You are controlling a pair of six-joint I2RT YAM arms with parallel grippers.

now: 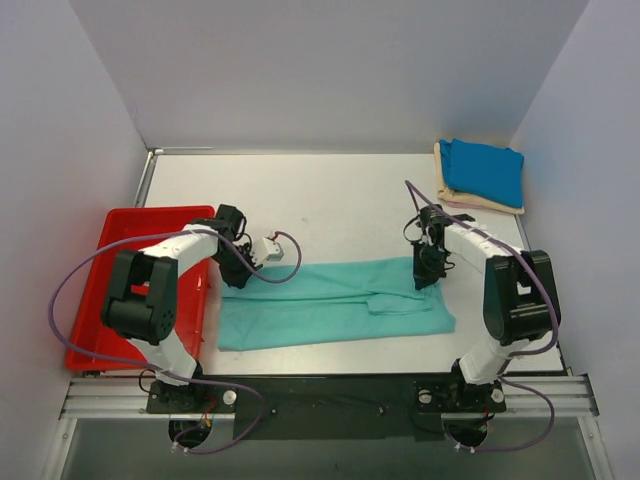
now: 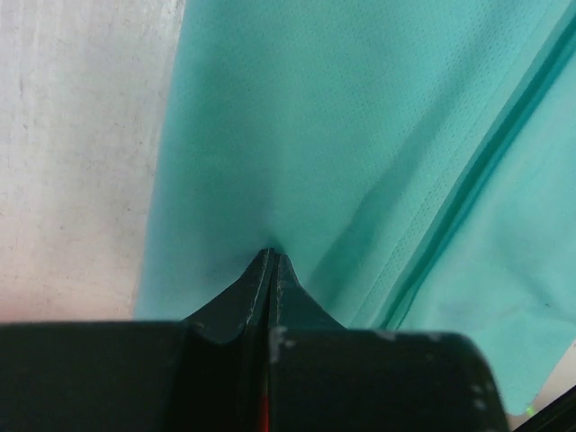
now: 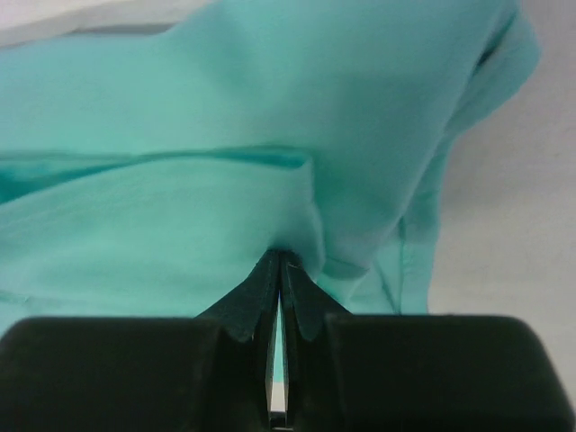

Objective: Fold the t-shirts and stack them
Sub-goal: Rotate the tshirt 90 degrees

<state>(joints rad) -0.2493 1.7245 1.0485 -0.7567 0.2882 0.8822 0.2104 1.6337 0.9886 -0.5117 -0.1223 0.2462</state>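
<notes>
The teal-green t-shirt (image 1: 335, 303) lies folded into a long band across the near middle of the table. My left gripper (image 1: 238, 274) is shut on its far left edge; in the left wrist view the fingertips (image 2: 270, 256) pinch the teal cloth (image 2: 342, 135). My right gripper (image 1: 424, 276) is shut on its far right edge; in the right wrist view the fingertips (image 3: 281, 259) pinch a fold of the teal cloth (image 3: 225, 108). The bright blue t-shirt (image 1: 485, 170) lies folded on the cream t-shirt (image 1: 470, 200) at the far right corner.
A red plastic tray (image 1: 110, 250) stands at the left edge of the table, under the left arm. Grey walls close in the table on the left, back and right.
</notes>
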